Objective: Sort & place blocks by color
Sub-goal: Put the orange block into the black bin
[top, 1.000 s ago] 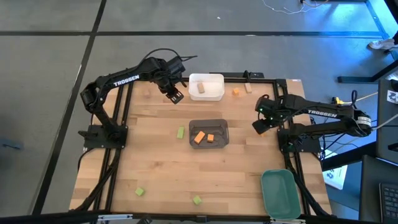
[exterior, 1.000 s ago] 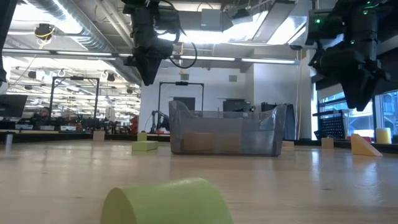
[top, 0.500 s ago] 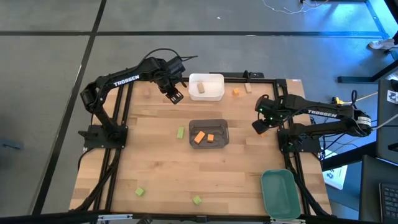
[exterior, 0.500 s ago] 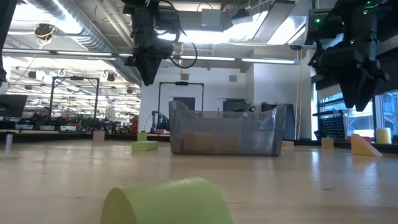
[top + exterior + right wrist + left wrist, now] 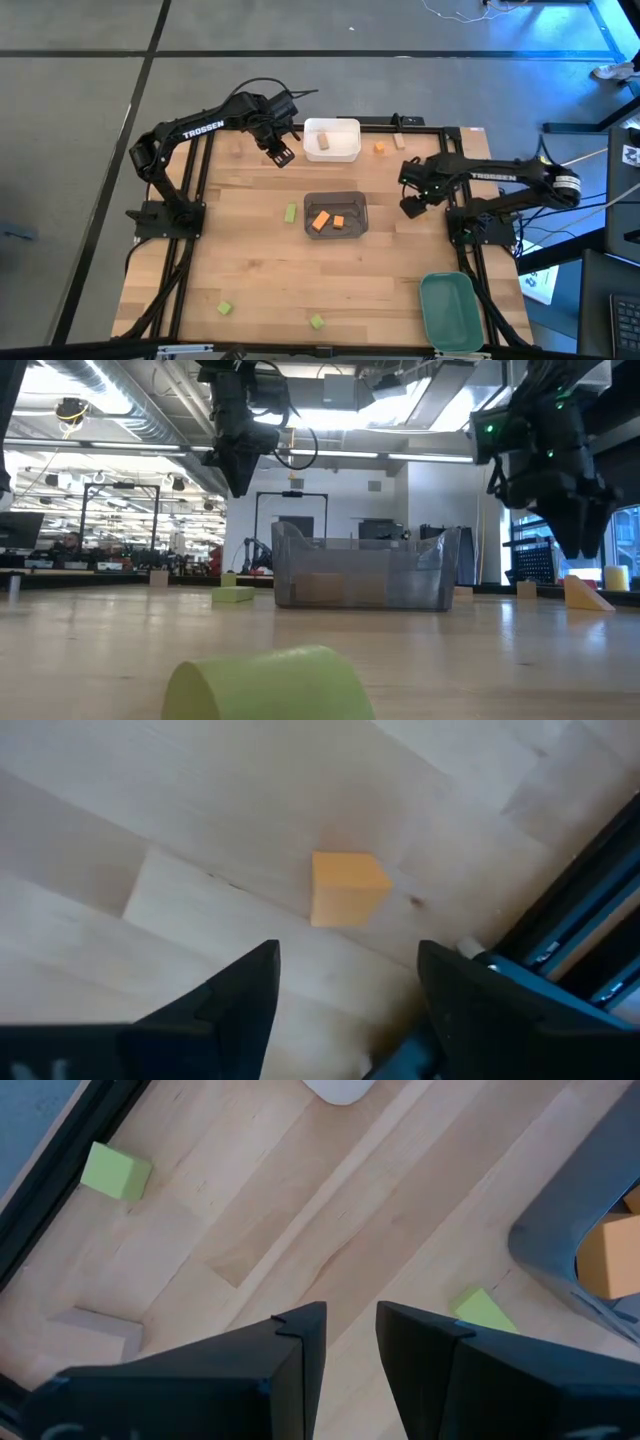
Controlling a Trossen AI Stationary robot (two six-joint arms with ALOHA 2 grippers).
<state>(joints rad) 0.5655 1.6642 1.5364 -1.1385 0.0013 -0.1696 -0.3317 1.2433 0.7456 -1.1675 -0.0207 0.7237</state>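
Right gripper (image 5: pixel 409 208) shifted since the earlier frame: a little lower, still over the light wooden tabletop (image 5: pixel 260 270) near its right edge. Same change in the low view: right gripper (image 5: pixel 580 530) lower. Fingers spread wide, wider than a second ago, nothing between them. Right wrist view: wide gap between the dark fingers (image 5: pixel 240 990), small orange cube block (image 5: pixel 345 888) on bare wood ahead, near the black frame rail, untouched.

Left gripper (image 5: pixel 281 153) unchanged from the earlier frames, hanging above the table's far side just left of the white rectangular bin (image 5: pixel 332 140). Narrow gap between its fingers (image 5: pixel 300 1350), empty. High in the low view too (image 5: pixel 236 465).

Blocks unmoved. Pale tan wooden block (image 5: pixel 323 143) inside the white bin. Two orange blocks (image 5: pixel 321 221) inside the dark grey bin. Orange cube (image 5: pixel 380 148) on the table right of the white bin, tan block (image 5: pixel 399 142) just beside it by the far rail. Another tan block (image 5: pixel 237 151) near the far-left corner. Light green block (image 5: pixel 290 213) on wood left of the grey bin; two more light green blocks (image 5: pixel 226 308) and (image 5: pixel 317 321) near the front edge. Teal-green rounded bin (image 5: pixel 447 310) at the front-right corner, no blocks visible in it. Left wrist view: light green cube (image 5: pixel 116 1171) by the black rail, tan block (image 5: pixel 95 1330) nearby, light green block (image 5: pixel 482 1310) next to the grey bin's wall (image 5: pixel 560 1240).
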